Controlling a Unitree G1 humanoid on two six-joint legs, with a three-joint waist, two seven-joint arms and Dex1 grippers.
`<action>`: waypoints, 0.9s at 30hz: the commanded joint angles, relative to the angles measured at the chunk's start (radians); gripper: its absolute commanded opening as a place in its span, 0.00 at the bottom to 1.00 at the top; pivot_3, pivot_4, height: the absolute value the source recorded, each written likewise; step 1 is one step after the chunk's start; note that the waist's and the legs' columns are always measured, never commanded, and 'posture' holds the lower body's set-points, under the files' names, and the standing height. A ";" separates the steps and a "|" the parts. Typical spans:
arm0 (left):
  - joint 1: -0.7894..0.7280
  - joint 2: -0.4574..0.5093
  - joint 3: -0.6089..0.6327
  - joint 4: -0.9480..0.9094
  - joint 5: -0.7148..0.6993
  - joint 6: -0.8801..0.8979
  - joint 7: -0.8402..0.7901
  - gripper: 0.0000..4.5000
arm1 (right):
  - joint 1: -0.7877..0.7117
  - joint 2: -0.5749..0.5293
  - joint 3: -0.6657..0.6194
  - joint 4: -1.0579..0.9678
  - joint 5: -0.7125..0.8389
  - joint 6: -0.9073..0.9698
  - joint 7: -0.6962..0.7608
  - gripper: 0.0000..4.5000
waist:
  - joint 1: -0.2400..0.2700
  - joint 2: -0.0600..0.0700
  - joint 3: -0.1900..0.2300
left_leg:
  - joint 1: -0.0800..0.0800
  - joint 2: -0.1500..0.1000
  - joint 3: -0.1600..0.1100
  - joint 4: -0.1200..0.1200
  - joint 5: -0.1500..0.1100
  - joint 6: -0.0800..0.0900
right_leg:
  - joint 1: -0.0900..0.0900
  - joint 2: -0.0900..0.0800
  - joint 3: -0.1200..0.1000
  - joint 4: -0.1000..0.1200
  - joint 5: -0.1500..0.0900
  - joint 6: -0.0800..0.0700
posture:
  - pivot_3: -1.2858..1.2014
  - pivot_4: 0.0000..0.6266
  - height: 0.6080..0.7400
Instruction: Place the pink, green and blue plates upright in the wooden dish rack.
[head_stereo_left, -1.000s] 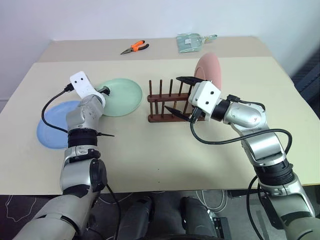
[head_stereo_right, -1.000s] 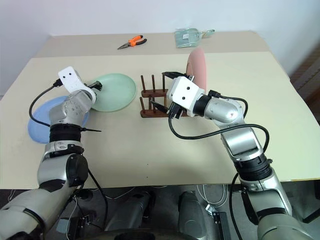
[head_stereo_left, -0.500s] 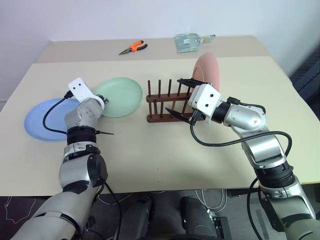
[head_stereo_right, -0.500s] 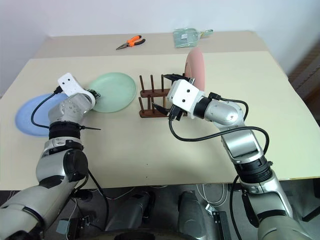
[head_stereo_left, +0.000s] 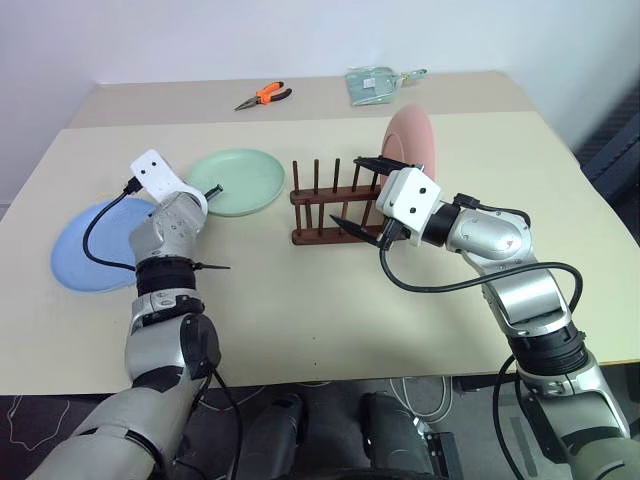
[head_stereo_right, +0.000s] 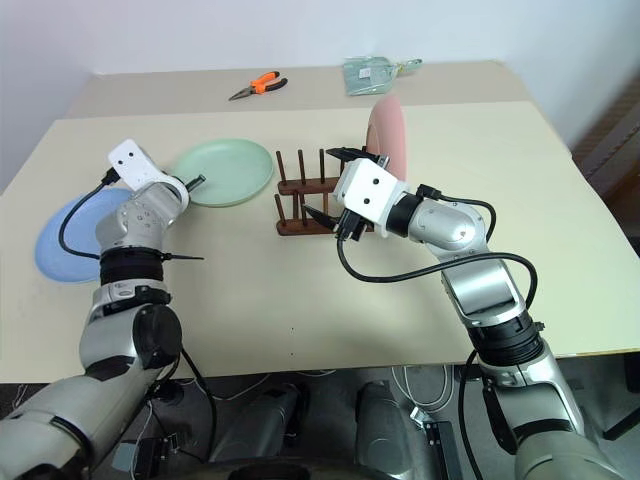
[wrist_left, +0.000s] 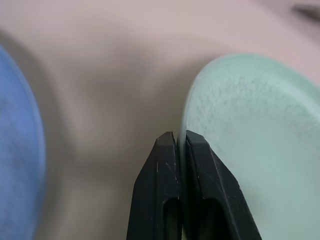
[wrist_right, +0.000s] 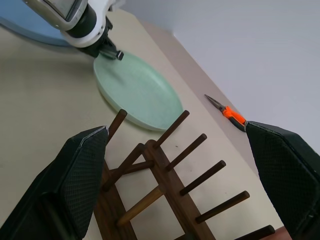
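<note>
1 of 3 done: pink plate (head_stereo_left: 415, 140) upright in the rack (head_stereo_left: 335, 205). Left hand (head_stereo_left: 213, 188) pinches the green plate (head_stereo_left: 240, 180); blue plate (head_stereo_left: 85, 245) lies lower left. Right hand (head_stereo_left: 362, 195) spread wide.

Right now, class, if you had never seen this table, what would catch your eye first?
Probably the pink plate, standing upright at the right end of the wooden dish rack, with the right gripper open beside it. Next, the left gripper, shut on the near rim of the green plate, with the blue plate flat behind that arm.
</note>
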 joint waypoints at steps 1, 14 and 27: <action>0.008 0.006 -0.027 -0.097 0.019 -0.030 -0.019 0.01 | -0.024 0.005 -0.020 -0.026 -0.001 -0.016 -0.004 1.00 | 0.001 0.000 0.000 | 0.000 0.000 0.000 0.000 0.000 0.000 | 0.000 0.000 0.000 0.000 0.000 0.000 | 0.52 0.24 0.99; 0.017 -0.029 -0.032 -0.236 0.023 -0.178 -0.064 0.01 | -0.034 0.003 -0.013 -0.013 -0.020 -0.047 0.001 1.00 | 0.001 0.000 0.000 | 0.000 0.000 0.000 0.000 0.000 0.000 | 0.000 0.000 0.000 0.000 0.000 0.000 | 0.52 0.24 0.99; 0.019 -0.143 -0.260 -0.638 0.084 -0.201 -0.108 0.01 | -0.229 0.042 0.138 0.126 -0.325 -0.299 -0.089 1.00 | 0.001 -0.001 0.000 | 0.000 0.000 0.002 0.001 0.000 0.000 | 0.000 0.000 0.001 0.000 0.000 0.000 | 0.52 0.24 0.99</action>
